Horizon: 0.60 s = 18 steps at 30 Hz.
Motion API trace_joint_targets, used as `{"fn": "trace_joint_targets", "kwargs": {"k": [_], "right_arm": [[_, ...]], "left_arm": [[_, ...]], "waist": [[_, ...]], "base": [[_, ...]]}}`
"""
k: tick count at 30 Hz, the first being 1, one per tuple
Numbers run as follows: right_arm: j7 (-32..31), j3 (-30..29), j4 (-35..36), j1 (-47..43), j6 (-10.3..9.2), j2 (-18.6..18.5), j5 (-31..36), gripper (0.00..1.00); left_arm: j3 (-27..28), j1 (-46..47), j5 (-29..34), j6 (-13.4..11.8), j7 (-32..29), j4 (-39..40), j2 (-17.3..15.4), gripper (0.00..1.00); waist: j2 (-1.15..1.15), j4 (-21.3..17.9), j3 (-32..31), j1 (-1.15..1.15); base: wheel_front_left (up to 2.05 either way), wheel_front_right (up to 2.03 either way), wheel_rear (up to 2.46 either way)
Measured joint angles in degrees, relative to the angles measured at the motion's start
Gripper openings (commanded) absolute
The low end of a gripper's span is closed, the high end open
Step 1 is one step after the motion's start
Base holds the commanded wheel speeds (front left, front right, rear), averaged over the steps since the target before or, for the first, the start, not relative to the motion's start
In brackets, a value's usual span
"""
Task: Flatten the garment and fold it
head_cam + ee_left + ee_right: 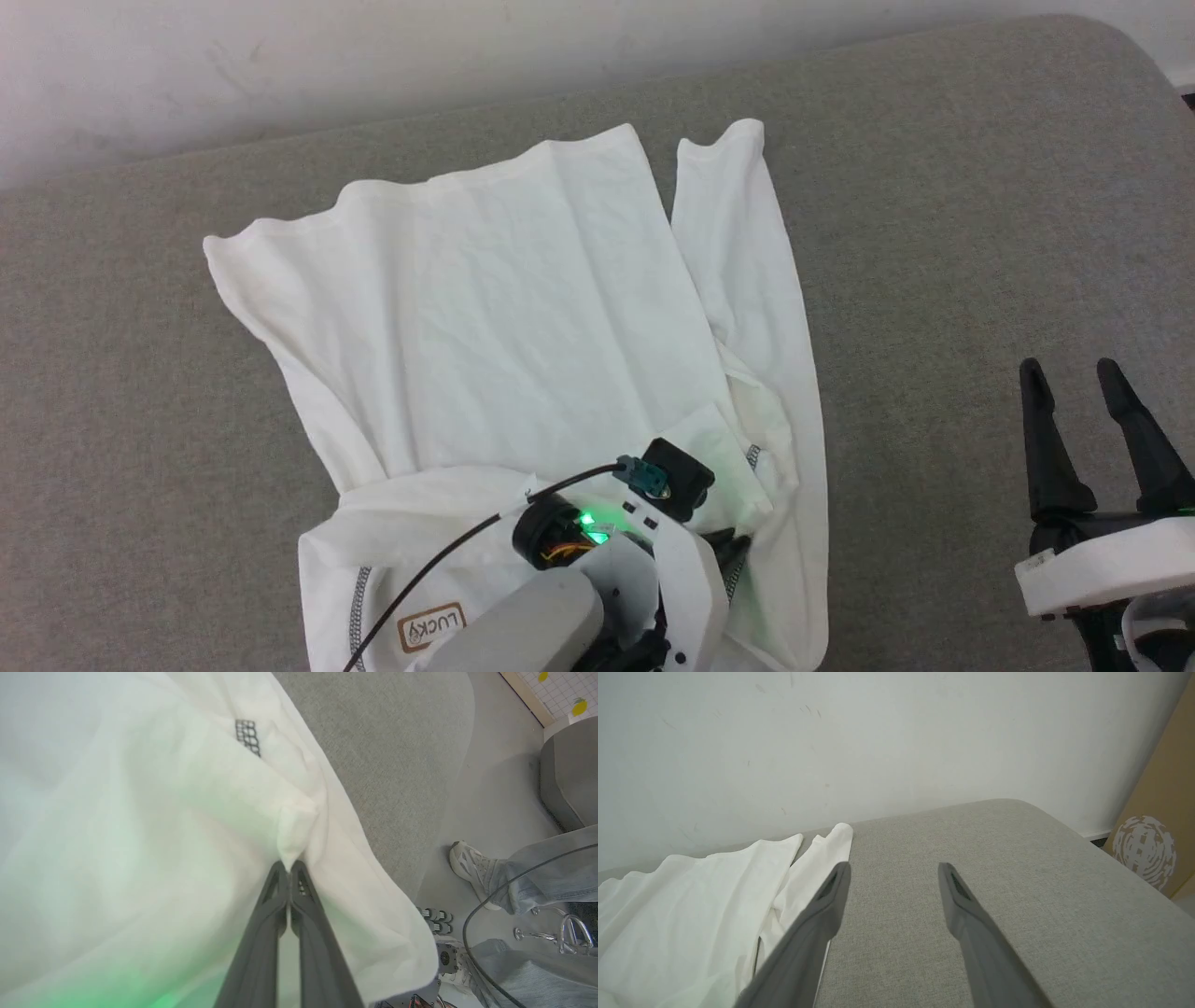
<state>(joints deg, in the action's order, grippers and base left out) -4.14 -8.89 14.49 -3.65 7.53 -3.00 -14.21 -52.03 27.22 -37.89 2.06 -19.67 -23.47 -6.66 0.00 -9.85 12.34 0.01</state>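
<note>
left pincer (290, 867): clamped on a fold of the garment (504, 308) | right pincer (1070, 371): fingers spread; empty; over grey padded surface (934, 233)

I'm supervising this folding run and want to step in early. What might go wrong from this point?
1. The left jaws are shut on only a small pinch of the shirt; a pull may slip free or lift just one layer.
2. The right jaws stand open over the bare grey surface, away from the cloth, so a one-sided pull could skew it; its near end is bunched.
3. A person's foot is on the floor nearby; a swinging arm might come close.
</note>
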Motion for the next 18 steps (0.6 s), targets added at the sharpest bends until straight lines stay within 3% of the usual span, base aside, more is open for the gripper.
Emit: {"fn": "trace_joint_targets", "kwargs": {"k": [8, 18], "right_arm": [[-0.7, 1.6, 0.2, 0.0, 0.0, 0.0, 1.7, 1.0], [-2.9, 3.6, 1.2, -0.9, 0.0, 0.0, 4.7, 1.0]], "left_arm": [[3.6, -1.2, 1.2, -0.7, 14.5, 6.6, 0.6, 1.0], [16.9, -6.3, 3.3, -11.2, 30.8, 15.8, -6.4, 1.0]], "waist": [[0.0, 2.0, -1.1, 0.0], [0.0, 6.1, -4.4, -0.01]], "base": [[0.0, 0.0, 0.0], [0.0, 0.0, 0.0]]}}
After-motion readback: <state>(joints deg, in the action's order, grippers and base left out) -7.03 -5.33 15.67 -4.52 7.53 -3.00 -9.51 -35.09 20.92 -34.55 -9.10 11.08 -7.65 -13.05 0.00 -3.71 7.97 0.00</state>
